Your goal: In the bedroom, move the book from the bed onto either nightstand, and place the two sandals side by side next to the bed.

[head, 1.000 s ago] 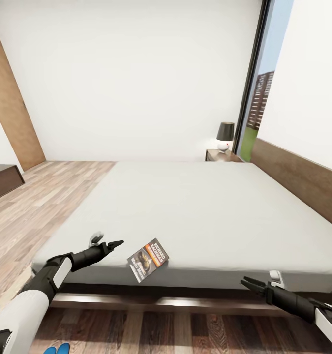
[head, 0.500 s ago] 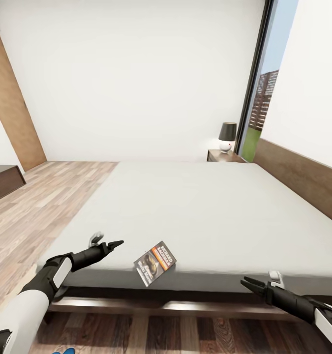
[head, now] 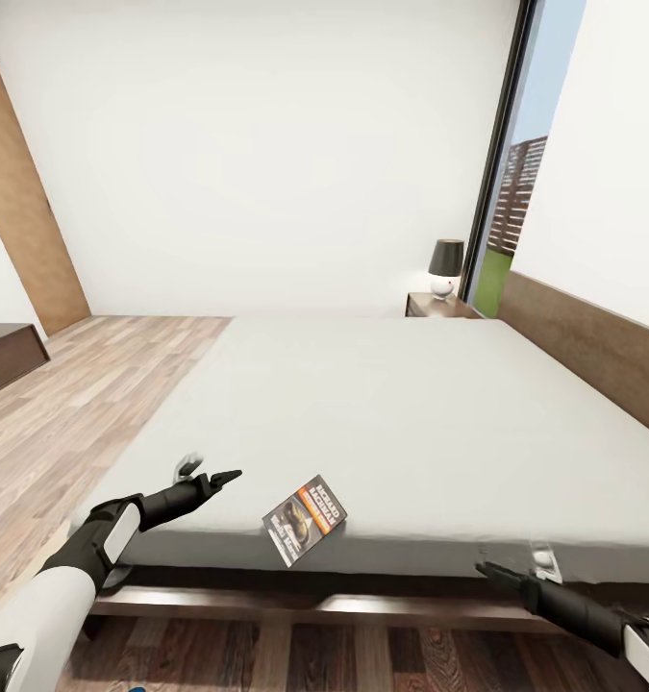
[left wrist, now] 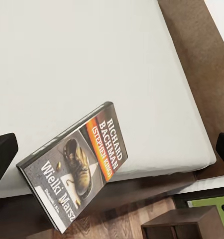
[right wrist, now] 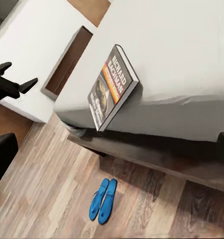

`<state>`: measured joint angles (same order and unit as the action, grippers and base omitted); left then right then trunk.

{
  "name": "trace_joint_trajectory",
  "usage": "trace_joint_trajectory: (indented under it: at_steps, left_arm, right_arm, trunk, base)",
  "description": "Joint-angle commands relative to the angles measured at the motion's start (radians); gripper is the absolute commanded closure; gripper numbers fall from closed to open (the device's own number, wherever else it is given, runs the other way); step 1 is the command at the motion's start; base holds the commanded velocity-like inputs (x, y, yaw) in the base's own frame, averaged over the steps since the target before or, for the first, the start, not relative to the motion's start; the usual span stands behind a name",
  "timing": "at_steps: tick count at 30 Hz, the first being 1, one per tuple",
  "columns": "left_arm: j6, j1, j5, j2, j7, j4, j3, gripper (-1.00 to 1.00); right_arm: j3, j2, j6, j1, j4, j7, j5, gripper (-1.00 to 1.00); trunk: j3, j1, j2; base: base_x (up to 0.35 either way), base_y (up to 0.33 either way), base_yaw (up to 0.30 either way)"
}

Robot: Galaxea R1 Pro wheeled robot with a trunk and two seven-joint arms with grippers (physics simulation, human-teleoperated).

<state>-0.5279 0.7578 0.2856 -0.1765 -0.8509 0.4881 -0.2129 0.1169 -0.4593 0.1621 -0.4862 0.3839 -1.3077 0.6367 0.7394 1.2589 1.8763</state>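
A: Where is the book (head: 305, 520)?

B: It lies on the bed (head: 382, 404), overhanging the near edge. The left pincer (head: 212, 478) is open beside it.

A: And the right pincer (head: 492, 573)?

B: I cannot tell its state. I would grip the overhanging part gently, so it does not slide off.

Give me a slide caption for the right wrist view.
Paperback overhanging the mattress edge, blue sandals paired on the wood floor below.
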Motion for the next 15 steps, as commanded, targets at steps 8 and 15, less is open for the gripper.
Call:
trace_joint_trajectory:
  at_steps: [8, 15]
  left_arm:
    - [-0.007, 0.001, 0.004, 0.0, -0.002, 0.0, -0.002, -1.0]
    - [-0.007, 0.0, 0.004, 0.0, -0.002, 0.0, -0.002, -1.0]
  right_arm:
    - [0.004, 0.001, 0.017, -0.001, -0.191, 0.0, 0.047, -1.0]
    - [0.006, 0.006, 0.017, -0.001, -0.207, 0.0, 0.067, -1.0]
  trunk:
    - [0.001, 0.0, 0.0]
    - [0.001, 0.0, 0.0]
  base:
    - [0.0, 0.0, 0.0]
    - [0.0, 0.0, 0.0]
